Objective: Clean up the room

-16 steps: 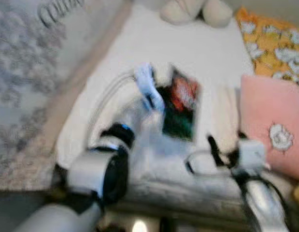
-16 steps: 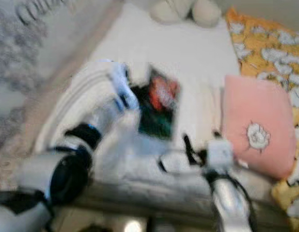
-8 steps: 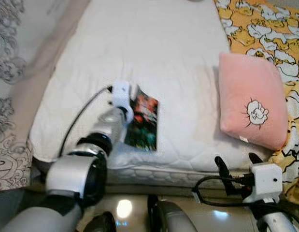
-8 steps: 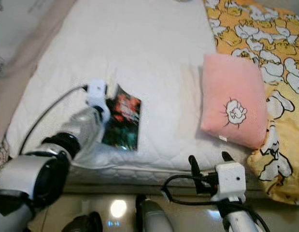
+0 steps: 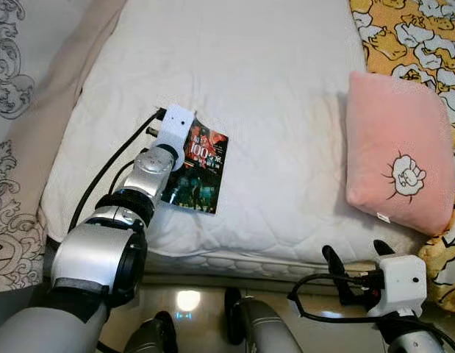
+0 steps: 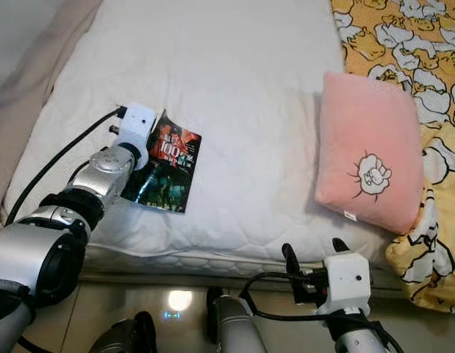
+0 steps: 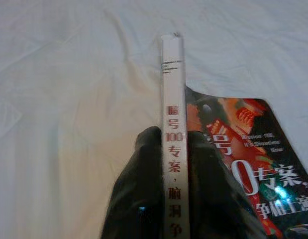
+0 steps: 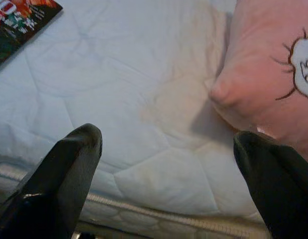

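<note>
A paperback book (image 5: pixel 198 171) with a dark red and green cover lies on the white mattress (image 5: pixel 271 88) near its front left part. My left gripper (image 7: pixel 172 140) is shut on the book's white spine (image 7: pixel 172 79), one black finger on each side. My right gripper (image 5: pixel 356 257) is open, its fingers (image 8: pixel 69 169) spread wide. It hangs low at the bed's front edge, below a pink pillow (image 5: pixel 400 154) with a white flower motif.
A yellow blanket (image 5: pixel 403 29) with a white duck print covers the bed's right side beside the pillow. Beige patterned fabric (image 5: pixel 10 88) hangs along the bed's left. Glossy floor (image 5: pixel 187 301) shows below the mattress edge by my body.
The head camera has tilted down and the blur has gone. My left gripper keeps its hold on the book, whose cover now shows wider. My right gripper stays low at the bed's front.
</note>
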Motion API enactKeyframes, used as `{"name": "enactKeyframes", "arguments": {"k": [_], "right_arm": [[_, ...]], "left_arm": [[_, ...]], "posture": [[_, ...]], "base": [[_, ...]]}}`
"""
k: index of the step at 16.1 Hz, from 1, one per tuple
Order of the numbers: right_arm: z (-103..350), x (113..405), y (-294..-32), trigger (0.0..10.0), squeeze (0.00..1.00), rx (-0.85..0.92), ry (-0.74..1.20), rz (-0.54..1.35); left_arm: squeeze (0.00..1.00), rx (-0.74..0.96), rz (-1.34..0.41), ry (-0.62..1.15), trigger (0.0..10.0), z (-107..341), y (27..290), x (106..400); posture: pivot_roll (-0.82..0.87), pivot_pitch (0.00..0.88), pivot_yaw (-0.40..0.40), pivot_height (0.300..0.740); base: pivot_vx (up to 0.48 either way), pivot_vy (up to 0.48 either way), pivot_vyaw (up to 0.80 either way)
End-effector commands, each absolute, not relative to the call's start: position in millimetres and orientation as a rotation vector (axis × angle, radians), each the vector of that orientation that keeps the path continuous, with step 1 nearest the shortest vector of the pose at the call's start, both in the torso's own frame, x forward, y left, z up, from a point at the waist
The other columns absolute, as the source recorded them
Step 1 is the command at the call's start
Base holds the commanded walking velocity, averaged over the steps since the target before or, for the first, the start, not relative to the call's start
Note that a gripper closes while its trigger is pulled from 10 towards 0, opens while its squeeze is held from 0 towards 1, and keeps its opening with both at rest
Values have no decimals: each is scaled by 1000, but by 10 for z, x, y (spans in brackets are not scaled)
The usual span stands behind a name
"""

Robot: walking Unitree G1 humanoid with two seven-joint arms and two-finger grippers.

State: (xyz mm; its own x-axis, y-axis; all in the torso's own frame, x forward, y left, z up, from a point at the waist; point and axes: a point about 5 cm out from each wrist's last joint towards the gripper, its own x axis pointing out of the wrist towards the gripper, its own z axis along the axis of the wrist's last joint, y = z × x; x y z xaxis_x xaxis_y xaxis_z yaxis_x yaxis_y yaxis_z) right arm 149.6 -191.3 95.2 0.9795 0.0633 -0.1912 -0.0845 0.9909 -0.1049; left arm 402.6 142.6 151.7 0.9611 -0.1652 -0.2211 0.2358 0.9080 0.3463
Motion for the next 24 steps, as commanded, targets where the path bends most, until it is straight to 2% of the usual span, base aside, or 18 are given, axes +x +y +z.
{"name": "enactKeyframes", "arguments": {"k": [1,5,10,12,14,16,18,20,22,23,24], "right_arm": [[940,1456,-1926,10000,0,-117,212,71],[922,1498,-1894,10000,0,-109,217,80],[869,1629,-1817,10000,0,-96,209,116],[862,1671,-1825,10000,0,-96,203,116],[859,1808,-1792,10000,0,-92,162,120],[945,2000,-1808,10000,0,-92,92,89],[1126,2320,-1973,10000,0,-182,-26,-66],[1244,2481,-2112,10000,0,-127,-124,-177],[1242,2476,-2186,10000,1000,-58,-162,-230],[1176,2449,-2173,10000,1000,-65,-144,-208],[1105,2439,-2145,10000,1000,-67,-118,-185]], "left_arm": [[1000,419,-222,184,10000,1537,1378,4035],[1000,497,-206,162,10000,1612,1453,4060],[1000,361,-93,163,10000,1681,1683,4078],[1000,394,-79,157,10000,1689,1735,4075],[1000,426,-39,66,10000,1919,1862,4118],[1000,493,-103,-14,10000,1967,1771,4113],[1000,368,-175,-97,10000,1869,1714,4026],[1000,125,-208,-152,10000,1478,1565,3693],[1000,52,-221,-137,10000,1188,1442,3430],[1000,28,-323,-102,10000,994,1252,3222],[1000,14,-339,-86,10000,918,1180,3144]], "posture": [[-435,283,-128,740],[-425,276,-127,740],[-372,235,-118,740],[-362,227,-117,740],[-318,174,-86,740],[-266,117,-35,740],[-227,59,13,740],[-171,0,43,740],[-131,0,34,740],[-106,0,12,740],[-98,0,0,740]], "base": [[0,0,0],[0,0,0],[0,0,0],[0,0,0],[0,0,0],[0,0,0],[0,0,0],[0,0,0],[0,0,0],[0,0,0],[0,0,0]]}}
